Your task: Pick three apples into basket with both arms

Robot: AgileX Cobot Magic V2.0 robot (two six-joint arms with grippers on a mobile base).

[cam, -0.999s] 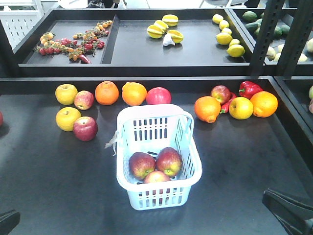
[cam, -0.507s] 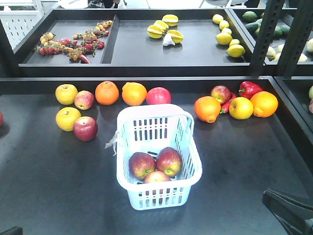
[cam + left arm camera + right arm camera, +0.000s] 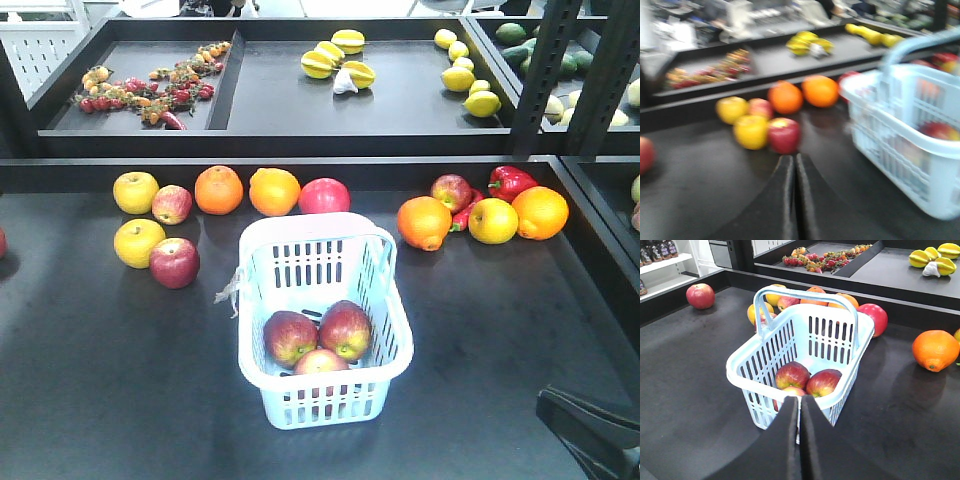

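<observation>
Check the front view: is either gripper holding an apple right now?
No. All three apples lie inside the basket, and both wrist views show fingers closed on nothing.

The left black two-finger gripper (image 3: 794, 200) appears in the left wrist view with both dark fingers pressed together, only a thin seam between them, and nothing held. The image is motion-blurred. The right black two-finger gripper (image 3: 800, 440) appears in the right wrist view in the same condition: fingers closed against each other, tips level, empty. In the front-facing view, a dark angled segment of the right black jointed arm (image 3: 590, 430) enters at the lower right corner. The left arm is outside that view.
</observation>
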